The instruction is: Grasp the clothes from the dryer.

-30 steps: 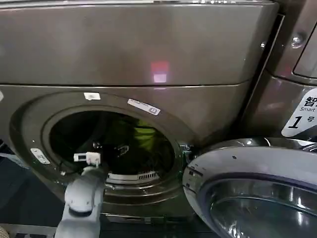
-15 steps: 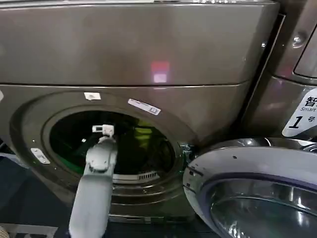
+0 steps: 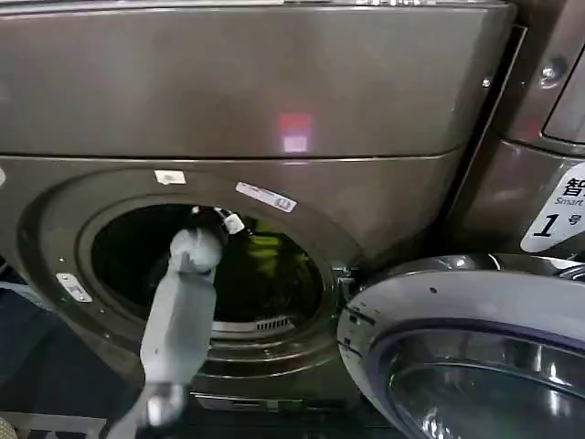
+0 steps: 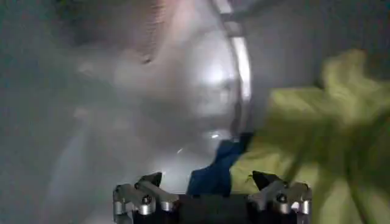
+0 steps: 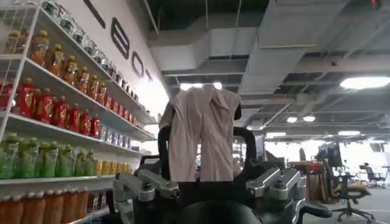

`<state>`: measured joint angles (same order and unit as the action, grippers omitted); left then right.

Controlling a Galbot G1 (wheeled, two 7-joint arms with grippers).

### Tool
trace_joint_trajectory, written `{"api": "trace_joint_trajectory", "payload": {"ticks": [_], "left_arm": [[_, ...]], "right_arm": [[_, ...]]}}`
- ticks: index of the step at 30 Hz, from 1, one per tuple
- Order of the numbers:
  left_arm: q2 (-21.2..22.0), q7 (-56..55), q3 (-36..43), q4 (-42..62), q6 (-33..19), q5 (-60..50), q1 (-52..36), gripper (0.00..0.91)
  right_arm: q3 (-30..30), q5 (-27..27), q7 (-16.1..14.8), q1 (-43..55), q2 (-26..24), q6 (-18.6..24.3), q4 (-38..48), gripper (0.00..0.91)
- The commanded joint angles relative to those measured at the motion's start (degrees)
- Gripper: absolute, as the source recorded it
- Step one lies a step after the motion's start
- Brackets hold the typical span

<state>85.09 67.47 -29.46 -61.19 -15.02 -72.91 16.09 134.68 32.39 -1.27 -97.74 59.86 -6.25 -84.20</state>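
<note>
The dryer [image 3: 228, 101] is a brown-grey front-loader, and its round door [image 3: 457, 338] is swung open at the lower right. My left arm reaches into the porthole, and the left gripper [image 3: 218, 219] is inside the drum. Yellow-green clothes [image 3: 267, 249] lie in the drum. In the left wrist view the left gripper [image 4: 207, 180] is open, with nothing between its fingers. A blue cloth [image 4: 213, 173] lies straight ahead of it, beside the yellow-green clothes [image 4: 304, 134]. My right gripper [image 5: 207, 182] is open and points into the room, away from the dryer.
A neighbouring machine [image 3: 548, 165] with a white "1" label [image 3: 558, 219] stands to the right, behind the open door. In the right wrist view a beige garment [image 5: 201, 134] hangs over a dark frame. Shelves of bottles [image 5: 55, 109] line the wall.
My left arm has reached further in and swung right, from the left of the porthole to its middle. The gripper now points deeper into the drum.
</note>
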Motion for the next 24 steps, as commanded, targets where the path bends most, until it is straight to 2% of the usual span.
{"api": "trace_joint_trajectory", "payload": {"ticks": [1,4,24], "left_arm": [[-1.08,9.73,1.38,6.74,-1.24,0.08,-5.54,0.907],[-1.31,9.74,1.85,8.78,1.14,2.01,-6.41,0.907],[-1.96,9.77,3.39,22.18,-0.15,13.04,-9.04,0.907]], "right_arm": [[-0.17,-0.16,-0.21,-0.08,-0.02,0.15,0.37,0.907],[-0.21,-0.31,-0.3,-0.06,-0.13,0.11,0.38,0.907],[-1.56,-2.01,-0.18,0.77,0.26,0.31,0.65,0.907]]}}
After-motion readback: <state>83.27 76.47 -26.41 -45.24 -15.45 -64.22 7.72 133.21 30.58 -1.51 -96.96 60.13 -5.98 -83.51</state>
